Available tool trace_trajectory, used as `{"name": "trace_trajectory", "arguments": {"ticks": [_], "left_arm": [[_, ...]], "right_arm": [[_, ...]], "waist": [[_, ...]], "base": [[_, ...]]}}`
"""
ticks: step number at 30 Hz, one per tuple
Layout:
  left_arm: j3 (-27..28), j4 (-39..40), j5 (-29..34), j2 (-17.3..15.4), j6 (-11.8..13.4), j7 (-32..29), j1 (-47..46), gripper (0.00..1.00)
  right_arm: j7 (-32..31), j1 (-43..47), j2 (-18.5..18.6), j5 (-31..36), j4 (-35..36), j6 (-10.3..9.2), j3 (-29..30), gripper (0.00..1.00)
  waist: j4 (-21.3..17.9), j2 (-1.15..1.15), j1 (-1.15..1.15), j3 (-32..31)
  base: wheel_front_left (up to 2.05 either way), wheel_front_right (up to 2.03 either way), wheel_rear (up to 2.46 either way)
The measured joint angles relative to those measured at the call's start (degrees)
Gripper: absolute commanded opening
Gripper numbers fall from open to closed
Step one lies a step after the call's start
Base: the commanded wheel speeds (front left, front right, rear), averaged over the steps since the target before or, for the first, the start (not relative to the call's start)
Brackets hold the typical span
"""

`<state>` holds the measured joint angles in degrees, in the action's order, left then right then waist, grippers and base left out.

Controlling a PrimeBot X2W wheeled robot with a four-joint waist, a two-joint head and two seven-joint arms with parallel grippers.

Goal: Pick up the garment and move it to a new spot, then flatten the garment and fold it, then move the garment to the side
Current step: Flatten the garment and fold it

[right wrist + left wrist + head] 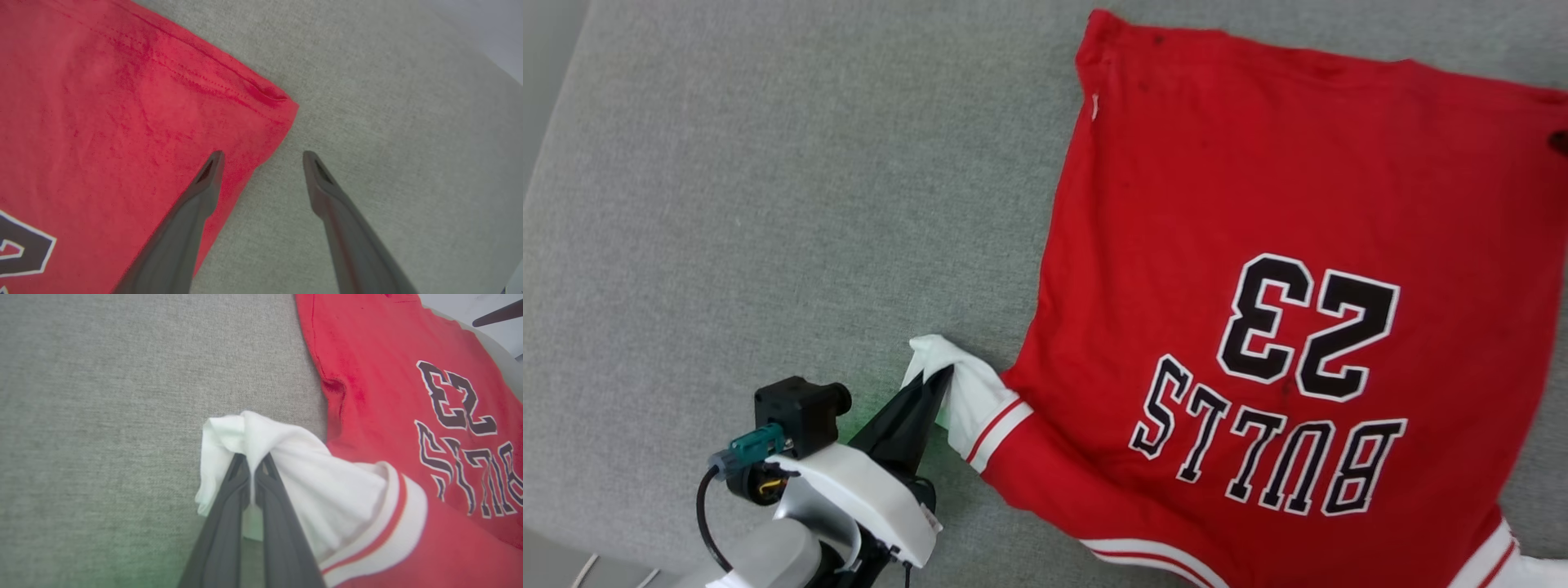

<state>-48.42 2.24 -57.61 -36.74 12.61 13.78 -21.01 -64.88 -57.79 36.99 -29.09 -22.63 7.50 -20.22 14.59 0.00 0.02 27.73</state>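
We see left fingers (935,390) clenched on garment (1258,204)'s white sleeve (310,477), near left on grey bench (768,204); right fingers (204,192) released, straddling red hem corner (282,106).

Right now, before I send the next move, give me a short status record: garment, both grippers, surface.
garment: red jersey, spread mostly flat, lettering side up
left gripper: shut on the end of the white sleeve
right gripper: open, holding nothing; one finger over the garment's red corner, the other over bare surface; contact cannot be told
surface: grey fabric, under the whole garment
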Motion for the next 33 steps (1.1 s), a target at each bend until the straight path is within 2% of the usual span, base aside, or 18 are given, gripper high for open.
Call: {"name": "trace_trajectory", "arguments": {"ticks": [3,9,10,17,21,24,28,33], "left_arm": [[-0.08,-0.24,0.59,0.93,-0.11,0.11,-0.97,0.0],[0.05,-0.74,1.01,1.46,-0.44,0.43,-1.44,0.0],[0.13,-0.87,1.02,1.46,-0.44,0.47,-1.44,0.0],[1.35,-1.77,0.68,1.12,0.0,0.63,0.35,0.0],[2.69,-2.15,0.21,0.82,0.52,0.99,2.87,0.0],[3.57,-2.25,-0.2,0.18,0.79,1.03,5.02,0.0],[4.89,-2.15,-0.85,-0.68,1.31,1.1,7.75,0.0],[6.53,-1.92,-1.68,-1.63,2.02,1.12,11.48,0.0]], "right_arm": [[0.4,0.52,-1.05,0.53,-3.34,0.0,-1.3,1.0],[1.48,1.44,0.02,-1.49,-5.75,-0.03,-2.23,1.0],[2.04,1.44,0.07,-1.66,-5.83,-0.03,-2.47,0.0],[7.69,1.03,-1.37,-4.75,-5.92,0.0,-3.74,0.0],[10.88,1.24,0.05,-8.4,-2.13,0.0,-6.32,0.0],[13.13,3.63,3.79,-12.12,2.79,0.01,-8.47,0.0],[16.16,11.16,10.27,-17.03,10.58,0.01,-9.6,0.0],[19.79,25.4,17.64,-21.28,16.93,0.01,-6.33,0.0]], "waist": [[1.4,0.0,0.0,2.01],[2.45,0.0,-0.02,3.2],[2.36,0.0,-0.02,3.05],[0.64,0.0,-0.01,0.35],[-0.95,0.0,-0.01,-2.57],[-2.38,0.0,-0.01,-5.12],[-4.49,0.0,-0.02,-8.67],[-7.19,0.0,-0.02,-12.68]], "base": [[0.0,0.0,0.0],[0.0,0.0,0.0],[0.0,0.0,0.0],[0.0,0.0,0.0],[0.0,0.0,0.0],[0.0,0.0,0.0],[0.0,0.0,0.0],[0.0,0.0,0.0]]}}
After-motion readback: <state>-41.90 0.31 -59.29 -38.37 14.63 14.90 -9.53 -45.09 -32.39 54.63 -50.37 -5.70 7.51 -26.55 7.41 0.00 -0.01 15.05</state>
